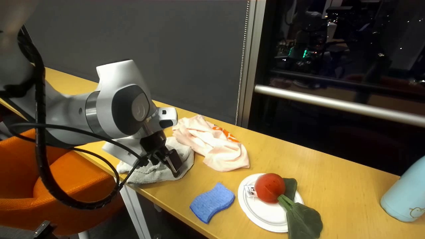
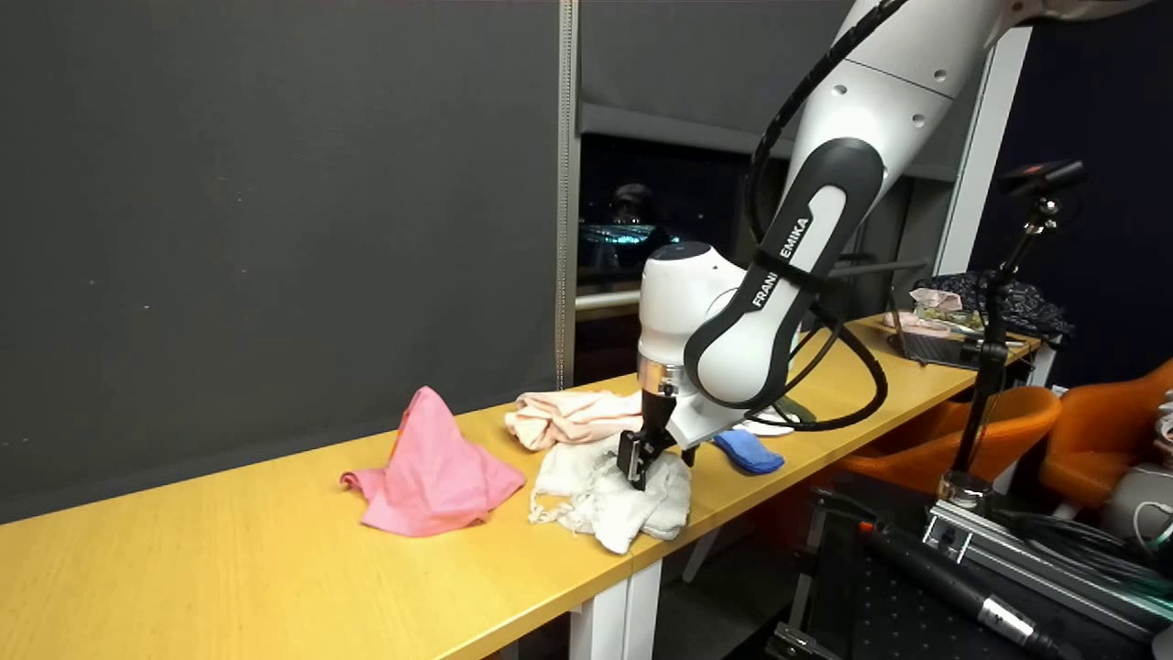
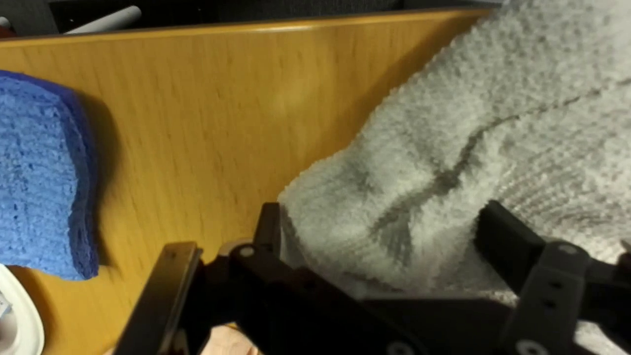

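Low in the wrist view, straddles part of the grey towel [image 3: 458, 138] at right with gripper [image 3: 382, 219] spread wide; pinches nothing, lifts nothing; leaves blue sponge [image 3: 39, 182], far left, untouched!

Pale blue bottle [image 1: 406, 192] on a wooden table [image 1: 338, 186], orange chair [image 1: 73, 172] beside it, grey blind [image 1: 142, 39] beside dark window [image 1: 398, 49]

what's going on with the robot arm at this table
The robot arm has its end effector at a crumpled gray towel, its fingers spread apart with part of the towel between them. Nearby on the table lie a pale pink cloth, a blue sponge and a white plate holding a red, tomato-like item. In an exterior view, a brighter pink cloth stands in a peak.
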Action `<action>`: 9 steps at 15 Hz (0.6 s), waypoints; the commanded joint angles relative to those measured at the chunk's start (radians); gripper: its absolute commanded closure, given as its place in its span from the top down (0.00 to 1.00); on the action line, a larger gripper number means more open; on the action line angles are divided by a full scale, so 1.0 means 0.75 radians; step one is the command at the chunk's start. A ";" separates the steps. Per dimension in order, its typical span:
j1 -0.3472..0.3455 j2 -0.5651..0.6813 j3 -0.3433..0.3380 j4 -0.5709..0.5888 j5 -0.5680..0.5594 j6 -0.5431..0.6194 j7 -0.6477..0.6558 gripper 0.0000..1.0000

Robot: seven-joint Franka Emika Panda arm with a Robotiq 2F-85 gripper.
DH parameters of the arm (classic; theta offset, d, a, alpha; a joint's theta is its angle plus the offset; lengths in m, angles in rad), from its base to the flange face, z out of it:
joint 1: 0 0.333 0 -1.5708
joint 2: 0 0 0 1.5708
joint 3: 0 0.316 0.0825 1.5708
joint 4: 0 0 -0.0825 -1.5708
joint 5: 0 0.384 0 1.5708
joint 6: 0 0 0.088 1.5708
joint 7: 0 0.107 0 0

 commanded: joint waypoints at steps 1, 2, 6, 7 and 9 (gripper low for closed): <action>0.020 0.056 0.018 0.096 0.080 -0.010 -0.020 1.00; 0.011 0.070 0.044 0.117 0.109 -0.003 -0.024 1.00; 0.018 0.116 0.109 0.199 0.205 0.027 -0.020 1.00; 0.005 0.128 0.135 0.226 0.228 0.029 -0.036 1.00; 0.003 0.151 0.165 0.289 0.262 0.012 -0.047 1.00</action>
